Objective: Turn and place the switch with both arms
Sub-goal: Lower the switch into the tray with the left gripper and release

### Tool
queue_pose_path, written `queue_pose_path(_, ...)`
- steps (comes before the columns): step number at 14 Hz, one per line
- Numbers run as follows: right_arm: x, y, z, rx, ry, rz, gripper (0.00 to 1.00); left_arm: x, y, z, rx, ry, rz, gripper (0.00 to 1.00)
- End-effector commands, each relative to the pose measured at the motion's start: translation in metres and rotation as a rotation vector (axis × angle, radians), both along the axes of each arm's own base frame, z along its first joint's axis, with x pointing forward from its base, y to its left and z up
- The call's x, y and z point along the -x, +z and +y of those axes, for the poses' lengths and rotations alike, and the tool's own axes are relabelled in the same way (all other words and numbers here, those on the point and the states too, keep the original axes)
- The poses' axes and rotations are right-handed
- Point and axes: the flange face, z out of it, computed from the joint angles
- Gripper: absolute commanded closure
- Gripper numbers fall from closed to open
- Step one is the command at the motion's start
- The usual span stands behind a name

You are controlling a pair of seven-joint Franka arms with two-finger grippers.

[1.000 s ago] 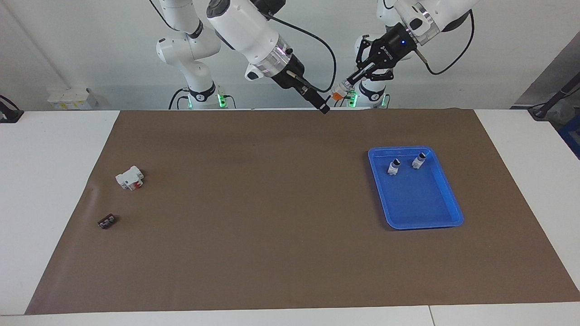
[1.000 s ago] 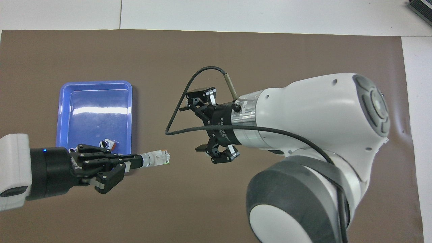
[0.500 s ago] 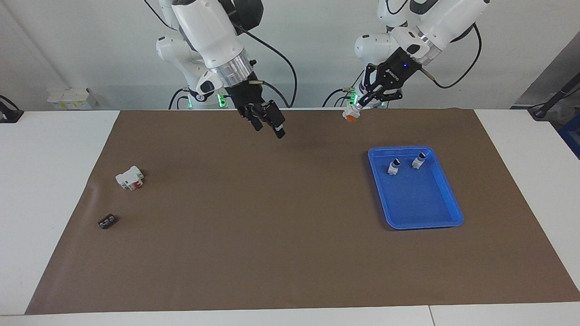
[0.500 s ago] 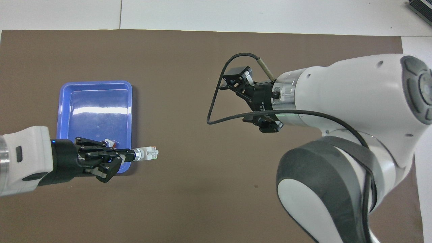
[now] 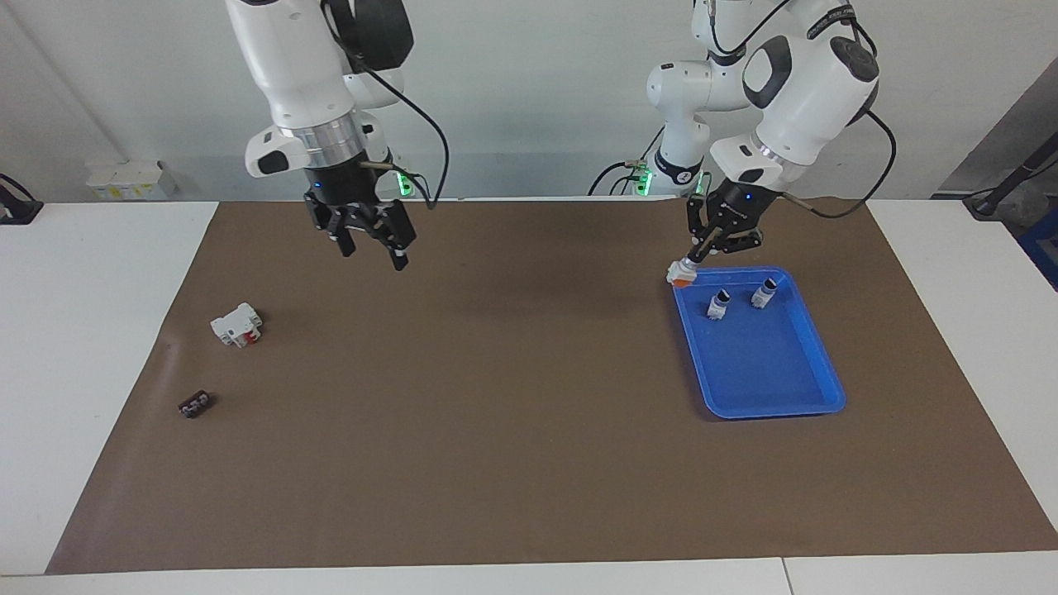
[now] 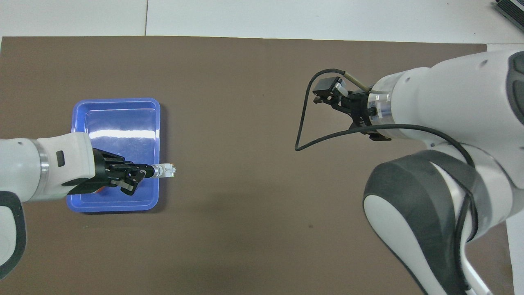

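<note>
You are in the placing step: the left claw (image 5: 693,256) is clamped on the switch (image 5: 680,275), which hangs from its tips with the orange end lowest, over the corner of the blue tray (image 5: 814,354) nearest the robots and toward the middle of the table. In the facing view the switch is still well above the tray's rim, not yet resting on anything. Inside the tray, below the claw's tips, two white pieces with black tips (image 5: 717,306) stand upright — keep clear of them.

The right claw (image 5: 372,244) hangs over bare brown mat (image 5: 512,397) with its fingers spread and nothing between them; this arm is moving toward its own end of the table. Below it, toward the right arm's end of the table, lie a white block with red parts (image 5: 237,324) and a small dark piece (image 5: 194,405).

Your next move, by the look of it: carry the switch a little farther in over the tray floor, lower it until it touches down — then part the fingers. The risk is catching the rim.
</note>
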Motion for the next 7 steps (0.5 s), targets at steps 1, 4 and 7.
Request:
queue_pose_path(1,0.015,0.011,-0.055,0.053,0.129,0.050,0.00,-0.048,-0.032,0.004,-0.074,-0.028,-0.008,1.00)
queue_pose_path(4,0.018,0.029,-0.093,0.155,0.252,0.083,0.00,-0.063,-0.056,0.042,-0.137,0.009,-0.031,1.00)
queue_pose_path(7,0.018,0.034,-0.111,0.104,0.178,0.127,0.00,-0.056,-0.083,0.061,-0.173,0.016,0.016,1.00)
